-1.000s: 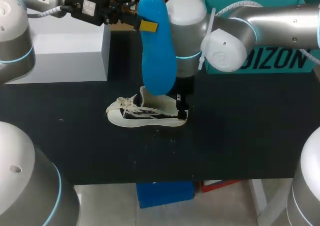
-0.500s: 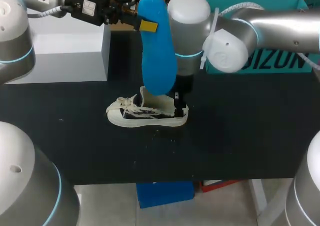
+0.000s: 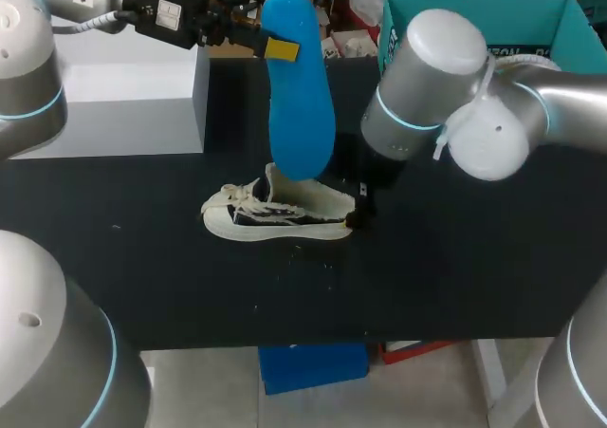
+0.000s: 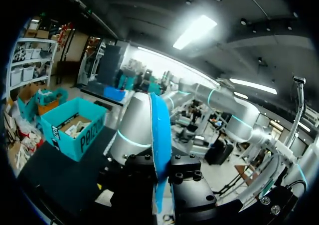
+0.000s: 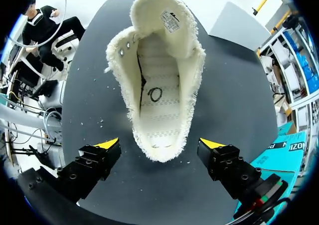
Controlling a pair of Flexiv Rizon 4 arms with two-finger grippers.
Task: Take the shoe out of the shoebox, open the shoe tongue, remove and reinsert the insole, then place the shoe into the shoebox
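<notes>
Head view: the shoe (image 3: 275, 214) is lying sole-down on the table (image 3: 142, 257). The left gripper (image 3: 270, 46) is clamping the insole (image 3: 297, 96), which is hanging above the shoe. The right gripper (image 3: 358, 214) is sitting at the shoe's heel. The shoebox (image 3: 531, 15) is standing beyond the heel end.

Left wrist view: both fingers are pressing the insole between them.

Right wrist view: the fingers are standing wide apart, flanking the heel without touching it and gripping nothing.

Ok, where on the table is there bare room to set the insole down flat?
Bare table lies along the near edge in front of the shoe, left of it in front of the white block, and right of the right gripper before the shoebox. Crowded: the shoe's heel, with the right gripper there and the insole hanging above.
</notes>
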